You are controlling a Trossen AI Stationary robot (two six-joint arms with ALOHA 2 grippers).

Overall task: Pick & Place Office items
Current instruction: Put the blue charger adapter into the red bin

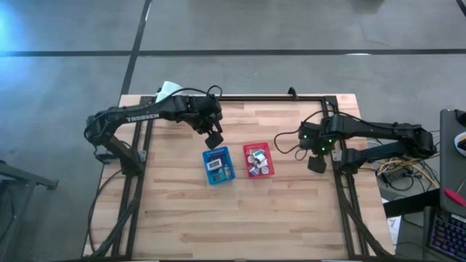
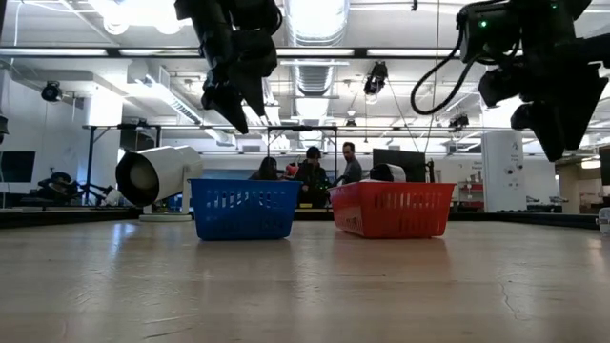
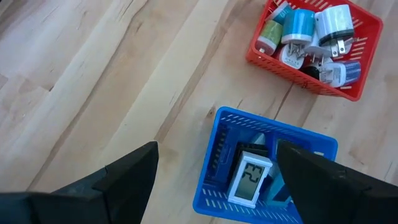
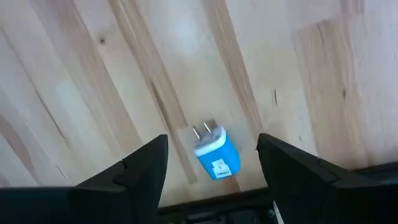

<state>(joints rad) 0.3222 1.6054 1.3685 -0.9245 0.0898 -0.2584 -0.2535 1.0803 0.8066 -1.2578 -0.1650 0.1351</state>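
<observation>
The right gripper [image 4: 211, 171] hangs above the table near its right edge, at about three o'clock from the red basket [image 1: 258, 161], its fingers spread with nothing between them; in its own wrist view a small blue plug adapter [image 4: 216, 154] lies on the bare wood [image 4: 93, 74] straight below the gap, prongs pointing away from the wrist, touching neither finger. The left gripper [image 1: 214, 137] hovers over the blue basket [image 3: 219, 149], at roughly eleven o'clock from it in the overhead view, its fingers spread wide and empty. That basket holds a white digital clock [image 3: 250, 180] among darker flat pieces, while the red basket is already crowded with chargers [image 3: 311, 34]. The step in hand looks like picking up the lone adapter, then carrying it toward nine o'clock to the red basket with its fellows. To do it well, I would lower straight down with the body centred, close across its flat sides rather than the prongs, and lift clear before swinging. The adapter is small and smooth, so an off-centre pinch could squirt it sideways.
</observation>
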